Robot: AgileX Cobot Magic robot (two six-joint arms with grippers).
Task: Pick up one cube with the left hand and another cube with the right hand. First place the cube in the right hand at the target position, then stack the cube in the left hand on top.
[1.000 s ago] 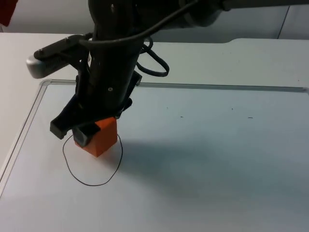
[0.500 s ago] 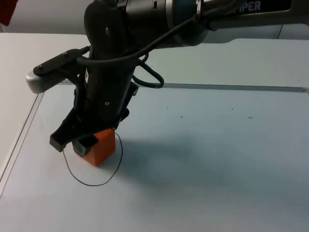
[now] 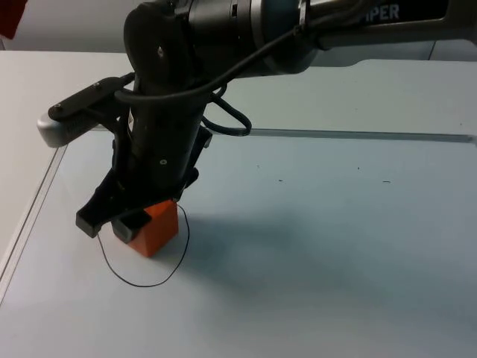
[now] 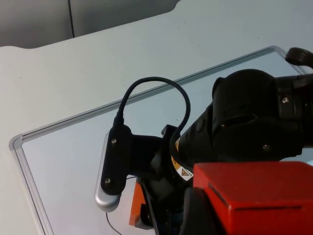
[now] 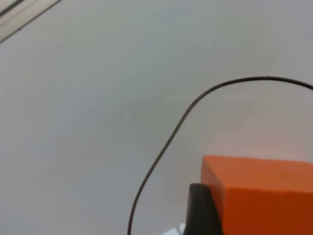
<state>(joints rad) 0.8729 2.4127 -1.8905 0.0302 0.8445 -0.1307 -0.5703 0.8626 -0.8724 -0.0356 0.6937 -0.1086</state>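
Observation:
An orange cube rests inside the black drawn circle at the table's left. My right gripper is shut on it, one grey-padded finger against its left face. In the right wrist view the orange cube sits beside a black fingertip, within the circle line. My left gripper holds a red cube up close, above the scene. A red corner of that red cube shows at the far left of the top view. The left wrist view looks down on the right arm and the orange cube.
A white board with a thin metal rim covers the table; its left edge runs close to the circle. The right arm's bulk stands over the circle's far side. Open board surface stretches to the right.
The right gripper has lowered the orange cube a little, down into the circle. Almost nothing moved in the last half second.

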